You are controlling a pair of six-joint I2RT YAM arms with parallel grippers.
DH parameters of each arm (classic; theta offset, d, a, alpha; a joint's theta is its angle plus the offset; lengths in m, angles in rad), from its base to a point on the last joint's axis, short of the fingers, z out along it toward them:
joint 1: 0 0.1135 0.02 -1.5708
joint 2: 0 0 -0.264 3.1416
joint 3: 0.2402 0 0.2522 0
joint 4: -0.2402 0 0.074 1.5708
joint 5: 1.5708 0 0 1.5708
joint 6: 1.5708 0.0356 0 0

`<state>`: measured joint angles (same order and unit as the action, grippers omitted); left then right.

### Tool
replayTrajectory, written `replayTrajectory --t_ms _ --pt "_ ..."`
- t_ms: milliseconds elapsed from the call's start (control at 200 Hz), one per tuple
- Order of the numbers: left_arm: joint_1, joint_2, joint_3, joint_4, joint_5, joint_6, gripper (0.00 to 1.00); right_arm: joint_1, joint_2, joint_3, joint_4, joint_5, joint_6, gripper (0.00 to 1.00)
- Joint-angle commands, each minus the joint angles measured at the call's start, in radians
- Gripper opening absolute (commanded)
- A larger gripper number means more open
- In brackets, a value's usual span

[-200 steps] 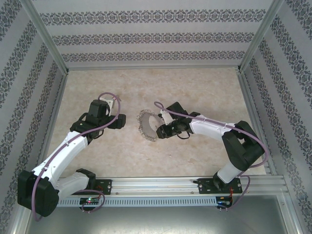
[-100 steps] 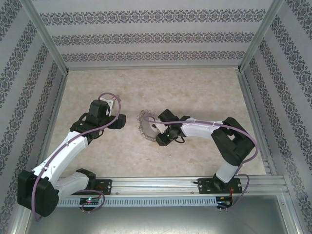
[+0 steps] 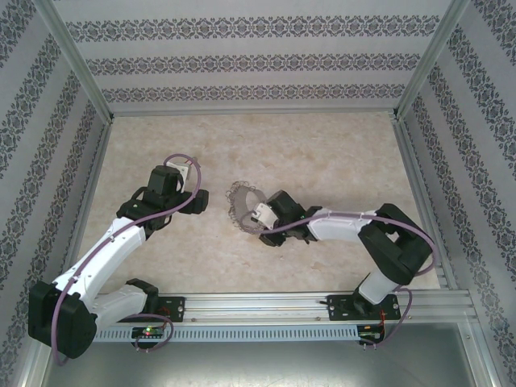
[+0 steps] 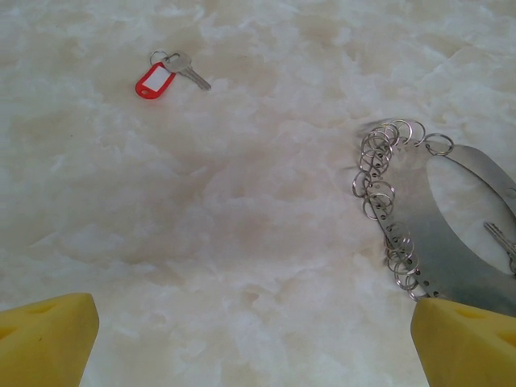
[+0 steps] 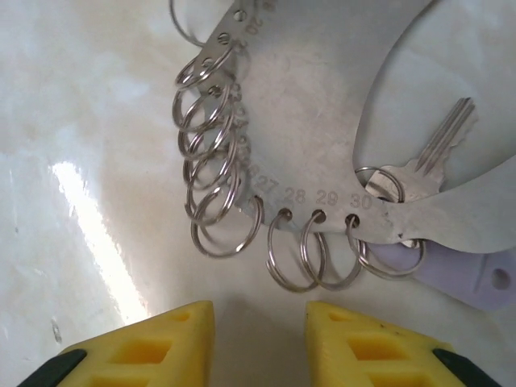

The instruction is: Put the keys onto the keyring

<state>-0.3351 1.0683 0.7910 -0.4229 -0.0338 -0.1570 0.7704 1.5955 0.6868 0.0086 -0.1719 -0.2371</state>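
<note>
The keyring (image 5: 322, 121) is a flat silvery metal band with numbered holes, fringed with several small split rings (image 5: 226, 218). It lies on the marble table between the arms (image 3: 240, 203). One silver key (image 5: 439, 149) with a lilac tag (image 5: 463, 270) hangs on it by a ring. Another key (image 4: 190, 70), with a red tag (image 4: 155, 81), lies loose on the table, far from the keyring (image 4: 419, 234). My right gripper (image 5: 260, 343) is open just short of the rings, nothing between its yellow fingers (image 5: 149, 347). My left gripper (image 4: 256, 347) is wide open over bare table, left of the keyring.
Patterned walls and metal posts (image 3: 76, 72) enclose the table on three sides. A metal rail (image 3: 266, 305) carrying both arm bases runs along the near edge. Purple cables (image 3: 181, 161) loop over each wrist. Open marble lies behind the keyring.
The right arm's gripper has turned and lowered at the keyring's right edge. The left arm has not moved.
</note>
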Motion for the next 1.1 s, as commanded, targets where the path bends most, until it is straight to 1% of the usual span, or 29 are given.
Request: replayTrajectory --t_ms 0,55,130,230,415,569,654,719,744,924,1099 --pt "-0.017 -0.023 0.009 -0.033 -0.035 0.021 1.0 0.004 -0.048 -0.102 0.302 0.027 -0.142 0.35" --pt "-0.017 -0.032 0.007 -0.031 -0.037 0.017 1.0 0.003 -0.05 -0.127 0.345 -0.018 -0.203 0.34" --pt "-0.018 -0.042 0.002 -0.024 -0.035 0.016 1.0 0.013 -0.039 -0.16 0.433 0.016 -0.239 0.33" --pt "-0.019 -0.047 -0.003 -0.021 -0.034 0.017 1.0 0.006 -0.016 -0.204 0.552 0.014 -0.281 0.3" --pt "-0.019 -0.046 -0.002 -0.027 -0.032 0.017 1.0 0.004 0.028 -0.206 0.588 0.01 -0.314 0.28" --pt "-0.019 -0.045 -0.003 -0.027 -0.032 0.02 1.0 0.006 0.033 -0.215 0.625 0.036 -0.307 0.2" --pt "-0.018 -0.045 -0.002 -0.027 -0.032 0.022 1.0 0.007 0.023 -0.22 0.63 0.041 -0.3 0.21" --pt "-0.018 -0.046 -0.003 -0.028 -0.031 0.024 1.0 0.009 0.009 -0.227 0.629 0.045 -0.292 0.28" --pt "-0.019 -0.047 -0.002 -0.028 -0.03 0.024 1.0 0.012 0.006 -0.23 0.63 0.051 -0.287 0.29" --pt "-0.019 -0.05 -0.002 -0.028 -0.026 0.018 1.0 0.073 -0.017 -0.268 0.642 0.151 -0.257 0.32" --pt "-0.021 -0.05 -0.006 -0.022 -0.019 0.019 1.0 0.078 0.004 -0.252 0.639 0.215 -0.22 0.31"
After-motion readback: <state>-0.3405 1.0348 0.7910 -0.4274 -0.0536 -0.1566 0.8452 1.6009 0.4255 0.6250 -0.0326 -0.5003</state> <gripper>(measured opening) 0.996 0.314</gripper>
